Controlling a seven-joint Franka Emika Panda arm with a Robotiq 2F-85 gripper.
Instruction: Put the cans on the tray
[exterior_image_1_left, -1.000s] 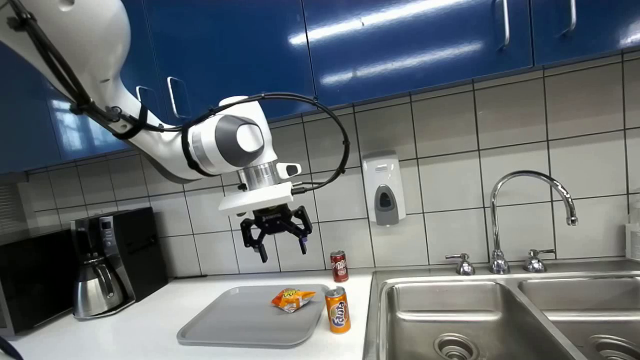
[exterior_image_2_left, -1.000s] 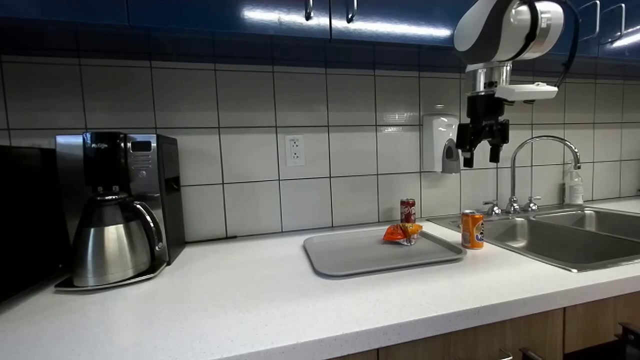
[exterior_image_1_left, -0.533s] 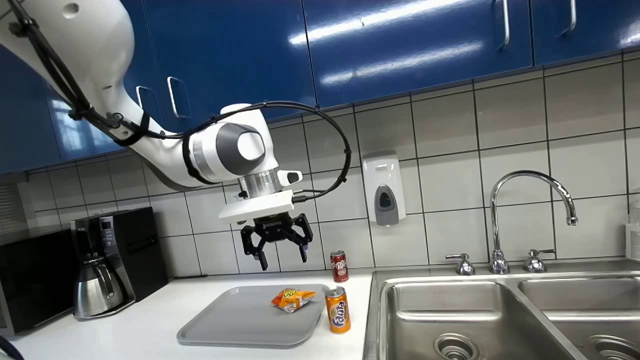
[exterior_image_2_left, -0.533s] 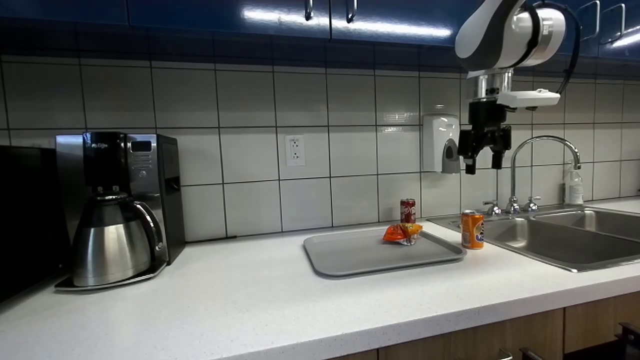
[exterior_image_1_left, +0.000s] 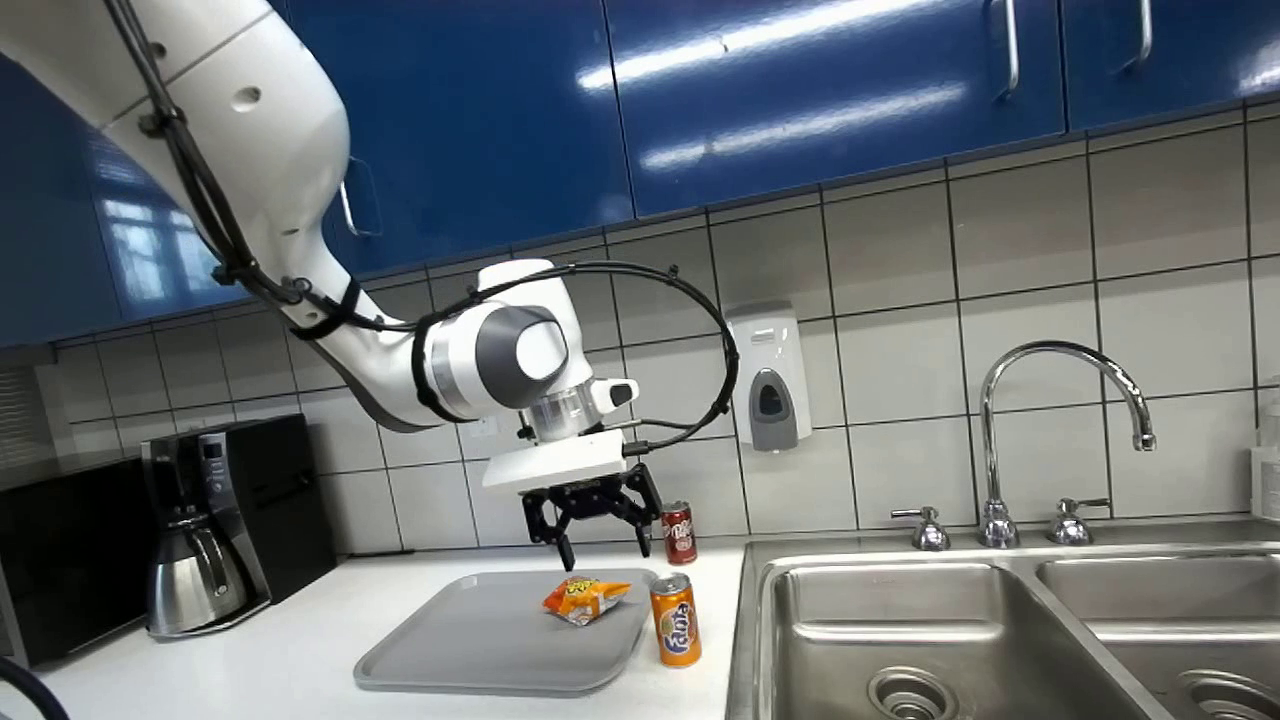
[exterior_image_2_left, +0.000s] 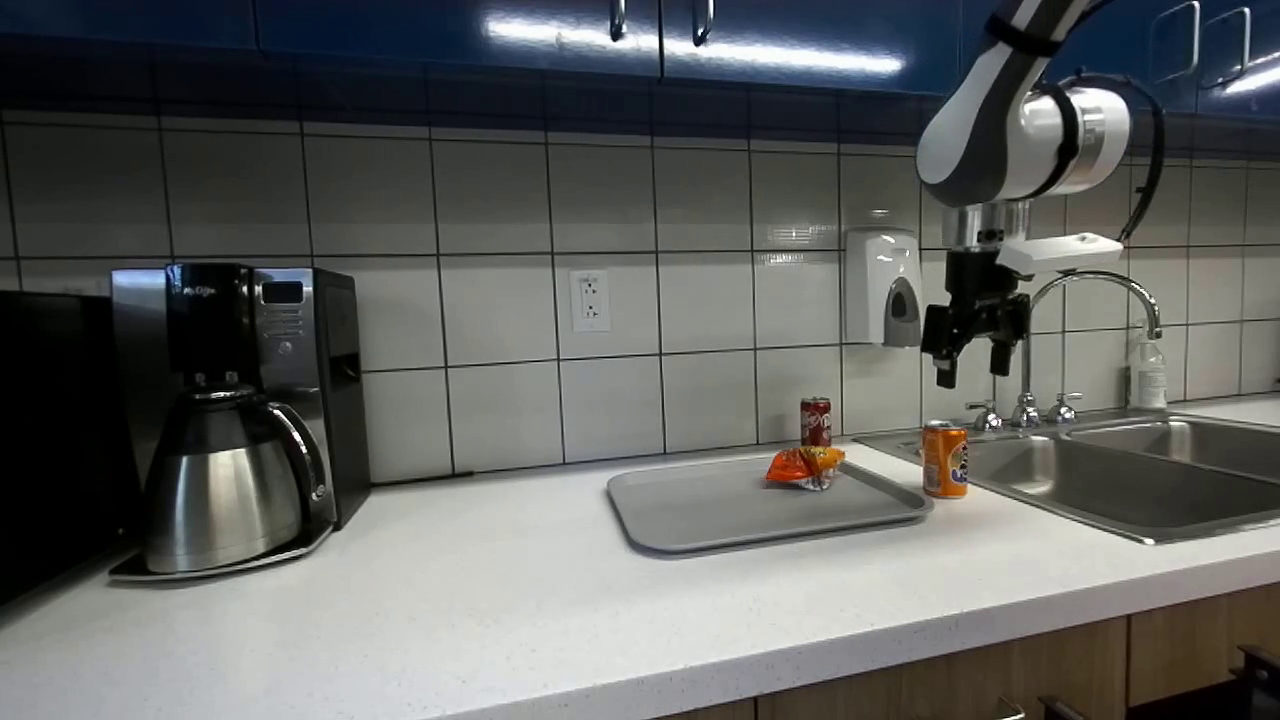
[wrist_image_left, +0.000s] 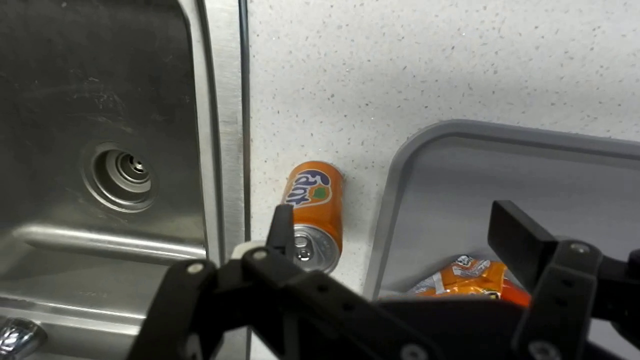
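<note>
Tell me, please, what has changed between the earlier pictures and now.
The gripper, open, has moved down in both exterior views. Nothing was taken hold of or let go. The orange can and dark red can stay upright on the counter, off the tray; the snack packet stays on it.

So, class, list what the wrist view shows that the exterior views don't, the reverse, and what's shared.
Only the wrist view: the pull tab on the orange can, too small to make out in the others.
Only the exterior views: the dark red can, coffee maker, wall dispenser and blue cabinets.
Shared: that can, the grey tray, the snack packet on it, the steel sink and the open gripper.
</note>
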